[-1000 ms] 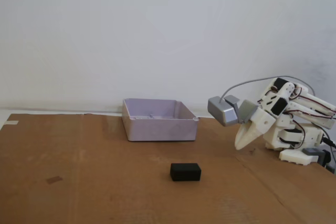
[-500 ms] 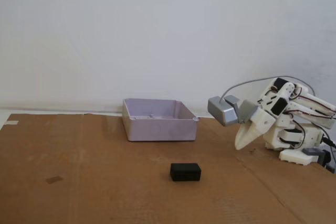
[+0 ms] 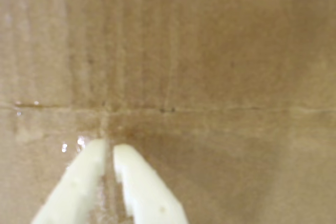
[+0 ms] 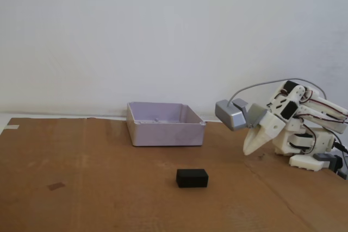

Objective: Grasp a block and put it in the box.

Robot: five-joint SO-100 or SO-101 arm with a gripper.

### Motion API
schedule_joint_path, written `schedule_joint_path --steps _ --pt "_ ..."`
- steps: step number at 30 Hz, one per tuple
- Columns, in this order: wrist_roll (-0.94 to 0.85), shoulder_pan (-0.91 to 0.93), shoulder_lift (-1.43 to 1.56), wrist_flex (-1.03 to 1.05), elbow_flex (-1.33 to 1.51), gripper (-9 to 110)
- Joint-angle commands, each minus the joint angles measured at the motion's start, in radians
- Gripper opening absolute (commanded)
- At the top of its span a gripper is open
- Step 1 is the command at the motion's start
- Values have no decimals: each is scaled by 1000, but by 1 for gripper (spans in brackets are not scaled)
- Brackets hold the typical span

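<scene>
block [image 4: 192, 177], box [image 4: 165, 124]; no writing legible

Brown cardboard sheet [image 4: 81, 188] carries the block [image 4: 192, 178] and the box [image 4: 165, 132].

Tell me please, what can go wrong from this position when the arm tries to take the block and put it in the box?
1. The gripper is folded near the arm's base, apart from the block; the wrist view shows only cardboard, so the approach may start off target.
2. Its fingers look nearly closed; if they do not open wide, they may push the block away.
3. The box has low walls, so a low carry might hit the front wall.
</scene>
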Motion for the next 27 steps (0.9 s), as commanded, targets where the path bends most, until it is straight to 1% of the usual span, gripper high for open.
schedule_joint_path --steps 1,23,27 --pt "8 15 26 175 46 0" --pt "17 12 21 160 29 0" --pt "17 11 -58 37 -23 0"
